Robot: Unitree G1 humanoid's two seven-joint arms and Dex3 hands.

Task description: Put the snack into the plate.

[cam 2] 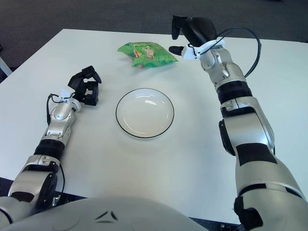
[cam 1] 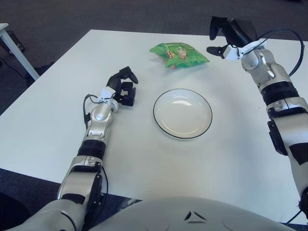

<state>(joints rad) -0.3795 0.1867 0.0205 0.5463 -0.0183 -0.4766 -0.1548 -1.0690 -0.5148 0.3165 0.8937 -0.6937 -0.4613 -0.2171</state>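
A: Snack bag [cam 1: 178, 55] lies near the table's [cam 1: 57, 125] far edge, long axis left-right, beyond the plate [cam 1: 182, 113].

B: Right hand [cam 1: 228, 38], fingers spread, holding nothing, just right of it. Left hand [cam 1: 123, 86] curled, resting left of plate.

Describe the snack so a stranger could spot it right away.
On the white table, look beyond the round plate toward the far edge. The snack is a crinkly green bag lying flat, just left of the raised right hand; it is the only colourful thing there.
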